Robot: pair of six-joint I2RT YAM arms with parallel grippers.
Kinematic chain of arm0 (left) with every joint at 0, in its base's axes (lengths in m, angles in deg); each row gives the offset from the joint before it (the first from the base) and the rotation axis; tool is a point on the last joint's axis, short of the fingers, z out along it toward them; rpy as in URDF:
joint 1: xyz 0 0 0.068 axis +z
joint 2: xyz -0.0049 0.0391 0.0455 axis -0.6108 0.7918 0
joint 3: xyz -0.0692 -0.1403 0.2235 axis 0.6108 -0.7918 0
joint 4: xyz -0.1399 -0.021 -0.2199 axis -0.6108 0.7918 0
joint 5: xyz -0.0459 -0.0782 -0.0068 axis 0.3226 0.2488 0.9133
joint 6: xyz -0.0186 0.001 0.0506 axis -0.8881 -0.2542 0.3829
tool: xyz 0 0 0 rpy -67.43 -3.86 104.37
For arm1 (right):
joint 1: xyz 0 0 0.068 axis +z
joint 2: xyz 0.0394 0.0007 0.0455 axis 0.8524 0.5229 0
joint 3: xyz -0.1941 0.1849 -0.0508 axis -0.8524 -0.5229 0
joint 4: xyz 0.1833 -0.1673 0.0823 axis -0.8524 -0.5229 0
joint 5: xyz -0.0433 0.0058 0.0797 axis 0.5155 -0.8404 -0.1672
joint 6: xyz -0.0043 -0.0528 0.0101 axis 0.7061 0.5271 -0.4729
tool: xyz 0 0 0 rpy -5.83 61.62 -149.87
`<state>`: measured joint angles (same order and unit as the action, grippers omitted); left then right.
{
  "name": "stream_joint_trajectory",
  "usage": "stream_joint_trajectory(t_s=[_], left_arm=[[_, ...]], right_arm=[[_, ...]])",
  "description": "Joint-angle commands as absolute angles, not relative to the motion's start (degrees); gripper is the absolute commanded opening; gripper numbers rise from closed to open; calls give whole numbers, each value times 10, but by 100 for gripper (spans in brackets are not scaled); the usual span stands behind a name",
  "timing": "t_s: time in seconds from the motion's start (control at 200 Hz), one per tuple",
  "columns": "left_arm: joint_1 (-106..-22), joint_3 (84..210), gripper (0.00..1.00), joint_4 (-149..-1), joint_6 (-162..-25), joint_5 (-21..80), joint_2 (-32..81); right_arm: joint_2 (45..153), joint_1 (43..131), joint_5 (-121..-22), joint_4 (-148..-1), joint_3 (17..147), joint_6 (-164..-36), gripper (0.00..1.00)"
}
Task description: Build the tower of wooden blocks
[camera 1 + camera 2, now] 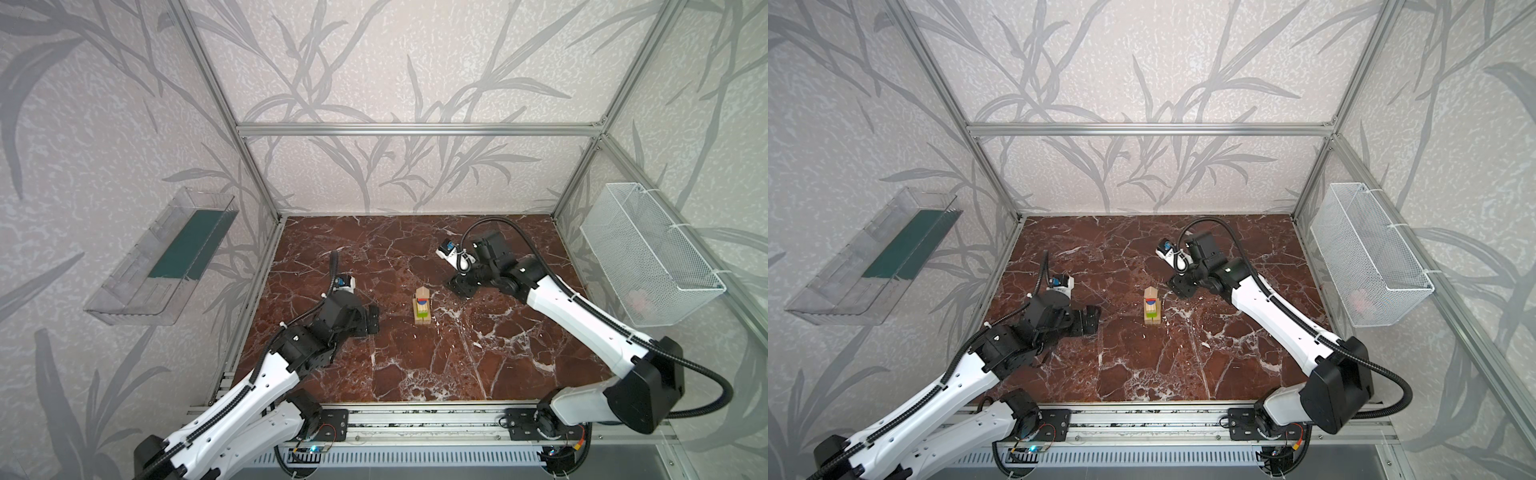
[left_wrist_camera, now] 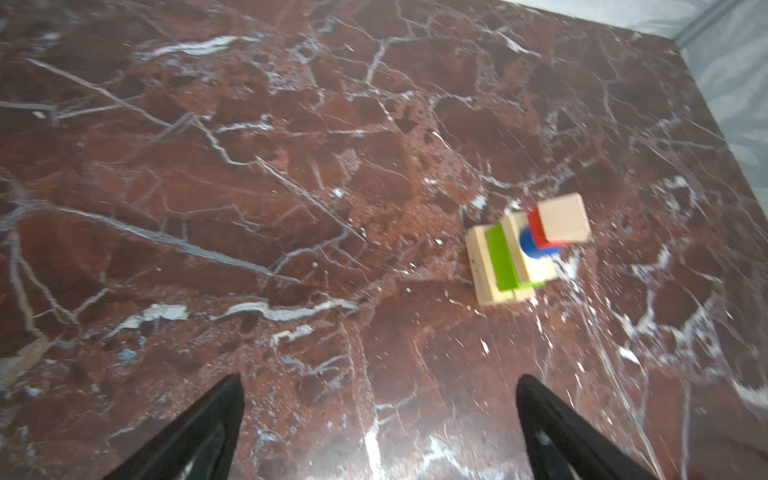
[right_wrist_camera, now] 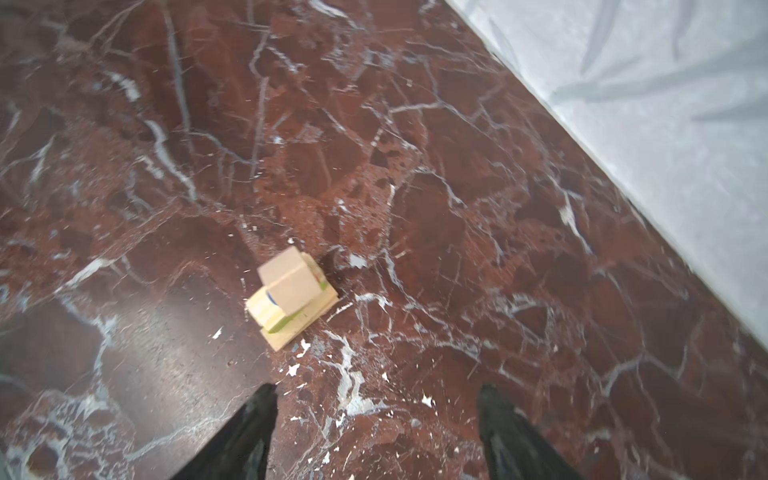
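Note:
The wood block tower (image 1: pixel 422 307) (image 1: pixel 1152 307) stands by itself near the middle of the marble floor. In the left wrist view the tower (image 2: pixel 523 249) has pale bars (image 2: pixel 482 266) at its base. Above them come a lime-green bar (image 2: pixel 500 259), a blue disc (image 2: pixel 530 245), a red block (image 2: pixel 536 228) and a pale wedge piece (image 2: pixel 563 218) on top. My left gripper (image 1: pixel 372 320) (image 2: pixel 378 382) is open, well above the table and to the tower's left, apart from it. My right gripper (image 1: pixel 459 286) (image 3: pixel 378 390) is open and empty, behind and to the right of the tower (image 3: pixel 291 295).
A white wire basket (image 1: pixel 648 253) hangs on the right wall with something pink inside. A clear plastic tray (image 1: pixel 166 253) hangs on the left wall. An aluminium rail (image 1: pixel 415 424) runs along the front edge, and frame posts stand at the back corners.

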<state>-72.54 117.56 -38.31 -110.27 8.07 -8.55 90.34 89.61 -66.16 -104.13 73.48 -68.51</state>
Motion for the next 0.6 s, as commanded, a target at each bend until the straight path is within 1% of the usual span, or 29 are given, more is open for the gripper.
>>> stream_joint_trajectory(t_s=[0.0,0.13,0.205,0.335,0.39,0.47,0.545,0.595], left_arm=[[-664,1187,100,-417,-1099,25,-54],[-582,1185,100,-483,-1060,-60,-7],[-545,1167,100,-553,-1004,-119,14],[-477,1120,100,-679,-922,-160,51],[-463,1087,100,-767,-875,-159,74],[-451,1048,100,-882,-821,-110,115],[-449,1027,100,-957,-832,-108,152],[-447,1005,100,-1029,-825,-102,174]], right_arm=[[875,851,-583,-963,661,-840,81],[859,775,-535,-917,577,-894,86],[862,745,-496,-858,531,-892,90],[889,710,-428,-743,472,-872,94],[907,696,-428,-680,451,-866,96],[933,688,-428,-585,424,-845,100],[953,688,-429,-498,392,-819,99],[960,688,-452,-436,367,-801,99]])
